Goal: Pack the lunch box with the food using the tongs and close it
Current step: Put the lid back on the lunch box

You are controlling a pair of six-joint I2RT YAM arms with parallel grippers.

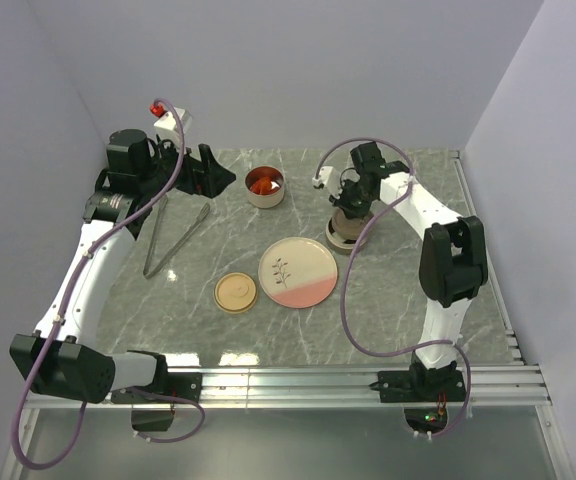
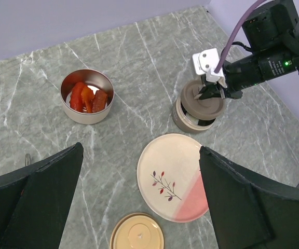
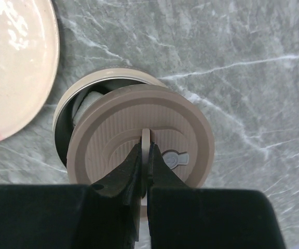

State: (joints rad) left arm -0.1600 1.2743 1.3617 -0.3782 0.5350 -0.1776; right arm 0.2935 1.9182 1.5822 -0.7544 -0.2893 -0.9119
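Observation:
My right gripper (image 3: 147,150) is shut on the upright tab of a brown ribbed lid (image 3: 113,140). The lid sits off-centre over a brown round lunch box container (image 3: 69,101), leaving a gap on one side; the same lid (image 2: 204,101) shows in the left wrist view. Red and orange food (image 2: 87,97) lies in a cream round tin (image 1: 265,198) at the back middle. The silver tongs (image 1: 173,235) lie on the table at the left. Raised at the back left, my left gripper (image 2: 140,150) is open and holds nothing.
A pink-and-cream plate (image 1: 298,272) with a sprig drawing lies mid-table, with nothing on it. A cream lid (image 1: 236,293) lies flat just left of it. Walls close the table at the back and sides, and a metal rail (image 1: 368,378) runs along the near edge.

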